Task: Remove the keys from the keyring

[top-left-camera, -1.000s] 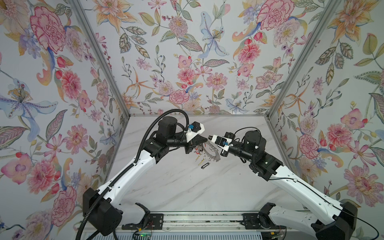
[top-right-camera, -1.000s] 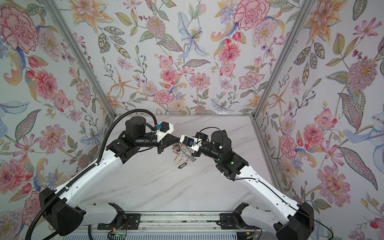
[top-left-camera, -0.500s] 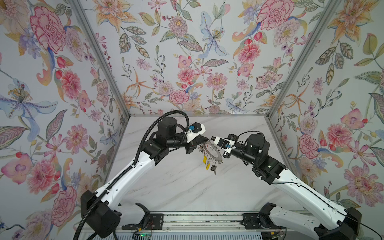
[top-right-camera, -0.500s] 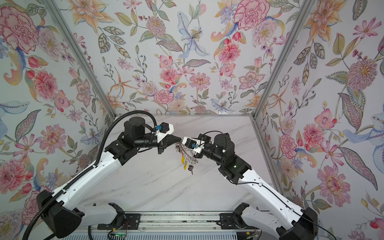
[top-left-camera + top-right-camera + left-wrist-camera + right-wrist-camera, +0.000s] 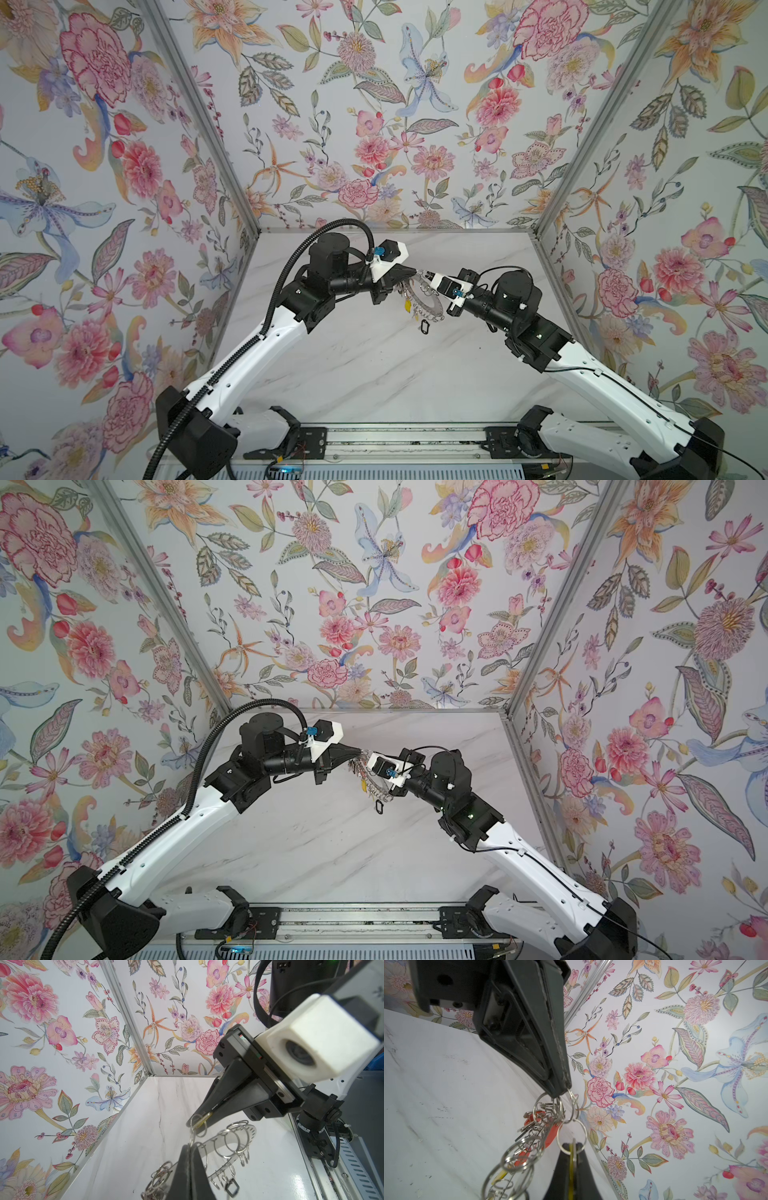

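Observation:
Both grippers meet above the back middle of the table. The keyring, a grey disc fringed with wire loops, hangs tilted between them. My left gripper is shut on the keyring at a wire loop on its rim. My right gripper is shut on a yellow-tagged key's tag, whose ring links to that loop. Other keys with red tags hang bunched under the left fingers. A yellow tag dangles below the disc.
A small black clip hangs from the keyring's lower rim, well above the white marble table. Floral walls close in the left, back and right. A rail runs along the front edge.
Both grippers stay shut near the same spot. The right arm's wrist and forearm have shifted, and the hanging keys and black clip have swung to the right and slightly up.

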### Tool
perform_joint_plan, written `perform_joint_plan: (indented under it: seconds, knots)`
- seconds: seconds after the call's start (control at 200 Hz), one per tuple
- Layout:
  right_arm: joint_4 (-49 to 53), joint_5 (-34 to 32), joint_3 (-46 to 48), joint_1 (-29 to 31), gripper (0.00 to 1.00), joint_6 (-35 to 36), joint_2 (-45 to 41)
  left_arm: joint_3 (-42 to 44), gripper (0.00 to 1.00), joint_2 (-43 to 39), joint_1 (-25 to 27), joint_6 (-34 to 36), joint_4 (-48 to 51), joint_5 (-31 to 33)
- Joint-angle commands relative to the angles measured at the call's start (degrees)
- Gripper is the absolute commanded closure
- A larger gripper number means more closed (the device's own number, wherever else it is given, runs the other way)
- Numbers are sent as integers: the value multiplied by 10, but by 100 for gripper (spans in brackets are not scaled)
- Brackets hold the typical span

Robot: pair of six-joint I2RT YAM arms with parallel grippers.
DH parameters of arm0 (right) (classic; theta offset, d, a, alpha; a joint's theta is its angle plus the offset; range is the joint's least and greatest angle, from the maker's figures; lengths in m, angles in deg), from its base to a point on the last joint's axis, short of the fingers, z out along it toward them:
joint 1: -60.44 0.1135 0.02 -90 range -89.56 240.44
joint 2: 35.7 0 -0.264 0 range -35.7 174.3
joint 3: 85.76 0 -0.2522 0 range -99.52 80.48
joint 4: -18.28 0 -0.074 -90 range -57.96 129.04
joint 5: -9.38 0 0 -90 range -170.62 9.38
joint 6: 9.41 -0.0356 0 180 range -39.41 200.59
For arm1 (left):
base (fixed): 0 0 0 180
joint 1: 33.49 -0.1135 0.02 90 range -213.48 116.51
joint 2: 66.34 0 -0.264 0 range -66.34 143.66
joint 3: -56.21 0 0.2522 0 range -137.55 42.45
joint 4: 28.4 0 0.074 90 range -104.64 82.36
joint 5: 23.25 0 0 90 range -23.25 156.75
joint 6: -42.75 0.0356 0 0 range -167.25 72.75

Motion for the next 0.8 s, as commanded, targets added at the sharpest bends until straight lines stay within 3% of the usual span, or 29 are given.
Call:
perform_joint_plan:
  seconds: [0.0, 0.24, 0.581, 0.796]
  knots:
    - [7, -34, 5, -11, 100, -8, -6, -7, 100, -15, -10, -20, -52, 12]
    - [15, -42, -8, -22, 100, -39, 17, 12, 100, -30, -10, -34, -93, -3]
    - [31, 20, -46, -23, 100, -86, 61, 52, 100, -42, -9, -58, -182, -38]
    - [41, 53, -64, -22, 100, -98, 77, 57, 100, -44, -9, -49, -181, -37]
